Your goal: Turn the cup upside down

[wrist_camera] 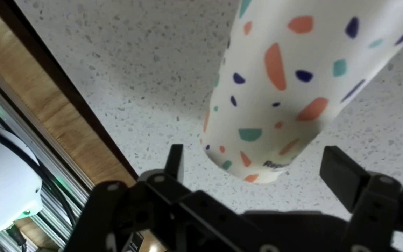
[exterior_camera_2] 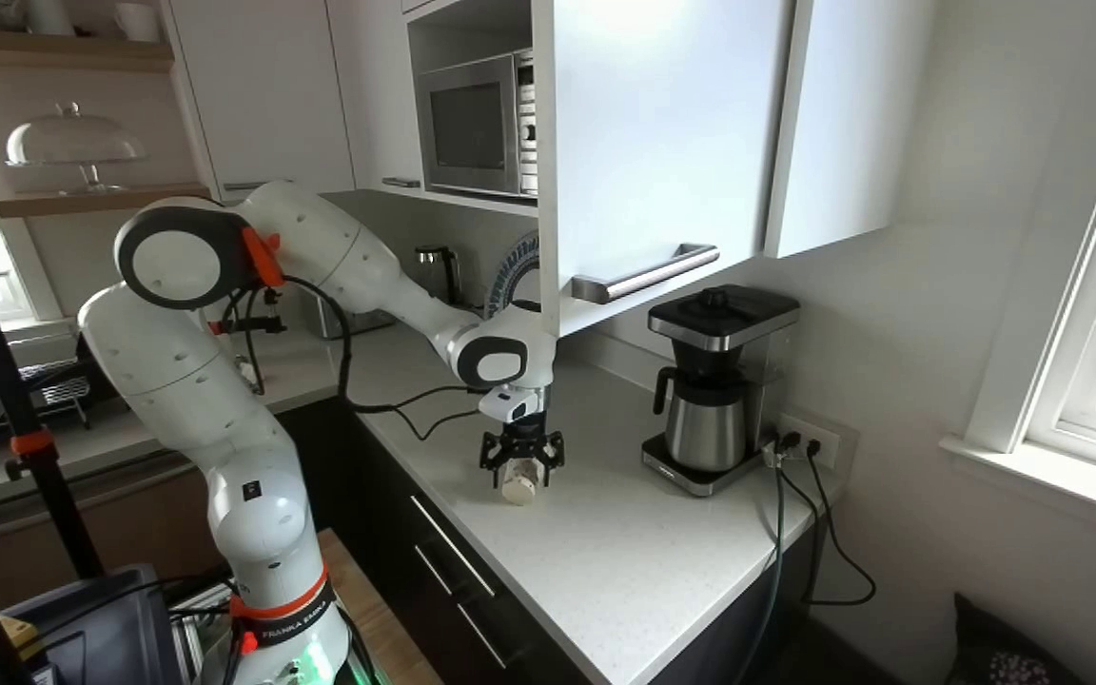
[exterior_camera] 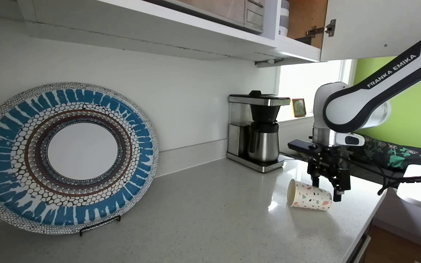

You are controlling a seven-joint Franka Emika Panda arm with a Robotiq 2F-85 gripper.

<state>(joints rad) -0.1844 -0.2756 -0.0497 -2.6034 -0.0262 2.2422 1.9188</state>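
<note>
In an exterior view, a speckled white paper cup (exterior_camera: 310, 197) lies on its side on the pale desk (exterior_camera: 196, 219), long axis level, mouth toward the side where a large patterned plate (exterior_camera: 82, 151) stands. A coffee maker (exterior_camera: 239, 137) rises well apart, near the wall; my hand (exterior_camera: 326, 189) is over the base end, contact impossible to judge from here.

In an exterior view, the cup's round base (exterior_camera_2: 518, 490) faces me, while a white cabinet door (exterior_camera_2: 662, 143) partly hides the plate.

In the wrist view, the cup slants from its base, nearest the hand, up and to the right, its mouth end beyond the top edge. I have the fingers (wrist_camera: 345, 178) spread wide, bare desk between each and the base, gripping nothing.
</note>
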